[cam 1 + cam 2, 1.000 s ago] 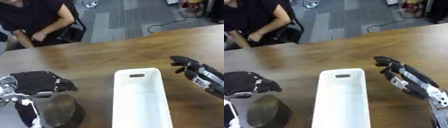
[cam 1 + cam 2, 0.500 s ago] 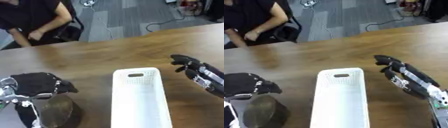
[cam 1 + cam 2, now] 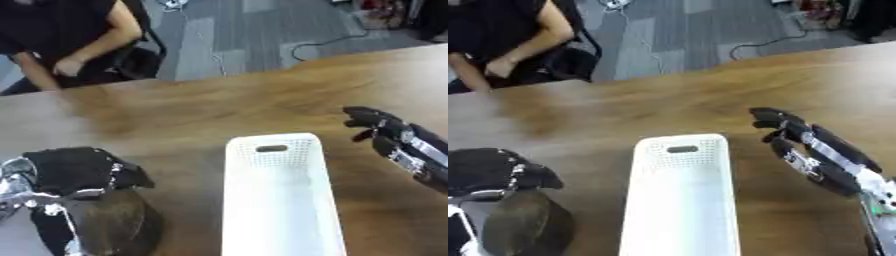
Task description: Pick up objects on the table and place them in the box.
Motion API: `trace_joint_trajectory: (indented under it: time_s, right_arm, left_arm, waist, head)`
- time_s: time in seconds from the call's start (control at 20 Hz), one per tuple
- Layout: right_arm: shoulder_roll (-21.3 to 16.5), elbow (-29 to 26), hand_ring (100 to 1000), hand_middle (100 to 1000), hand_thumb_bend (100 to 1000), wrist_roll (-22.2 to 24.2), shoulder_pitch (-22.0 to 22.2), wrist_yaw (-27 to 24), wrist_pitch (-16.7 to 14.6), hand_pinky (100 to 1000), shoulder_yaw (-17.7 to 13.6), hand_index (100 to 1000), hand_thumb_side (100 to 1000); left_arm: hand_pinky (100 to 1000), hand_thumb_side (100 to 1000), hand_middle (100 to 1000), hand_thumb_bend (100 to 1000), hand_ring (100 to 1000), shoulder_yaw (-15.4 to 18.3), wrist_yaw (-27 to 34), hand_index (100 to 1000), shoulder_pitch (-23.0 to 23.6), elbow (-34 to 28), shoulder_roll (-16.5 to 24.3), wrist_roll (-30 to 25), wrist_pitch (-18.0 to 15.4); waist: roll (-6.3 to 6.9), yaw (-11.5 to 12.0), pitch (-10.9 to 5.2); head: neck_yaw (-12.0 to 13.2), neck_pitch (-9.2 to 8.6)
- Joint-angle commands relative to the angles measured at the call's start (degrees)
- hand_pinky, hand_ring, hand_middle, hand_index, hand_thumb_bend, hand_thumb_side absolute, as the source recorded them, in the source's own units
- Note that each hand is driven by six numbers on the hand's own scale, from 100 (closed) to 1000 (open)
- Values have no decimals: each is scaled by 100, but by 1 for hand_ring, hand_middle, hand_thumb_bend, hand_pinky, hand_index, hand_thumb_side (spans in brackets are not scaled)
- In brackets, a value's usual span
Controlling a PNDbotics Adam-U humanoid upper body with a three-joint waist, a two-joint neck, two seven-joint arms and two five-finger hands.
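Brown wooden table fills most of the scene, with grey carpeted floor beyond its far edge. A long white plastic box with perforated walls and a slot handle at its far end lies near the middle of the table, running lengthwise away from the robot; its inside shows only white. At the lower left, the robot's left hand, black with silver parts, sits by a dark rounded object whose make cannot be made out. The left hand's fingers are nearly straight along the far side of this object, though whether they actually hold it cannot be told. On the right side, the robot's right hand reaches in from the lower right corner and hovers over bare wood just beside the box, apart from it. Its fingers are relaxed and slightly bent, pointing toward the far side of the table, and they hold nothing. The dark object stands near the box's left side, apart from it.
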Motion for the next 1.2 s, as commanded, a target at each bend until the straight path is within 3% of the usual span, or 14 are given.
trace_joint_trajectory:
  time_s: [0.05,1.2]
  right_arm:
    - [-42,47,922,1000,100,144,-31,24,-177,787,-25,1000,1000]
    - [19,38,922,1000,100,141,-105,1,-187,787,-32,1000,1000]
  left_arm:
    - [644,499,841,748,713,89,-39,973,-11,-18,102,-43,-68]
    - [627,467,836,704,694,124,-211,967,93,78,37,77,-37]
  waist:
    - [10,21,-59]
    - [-44,-14,-26]
  head:
    - [55,-63]
    - [195,-111]
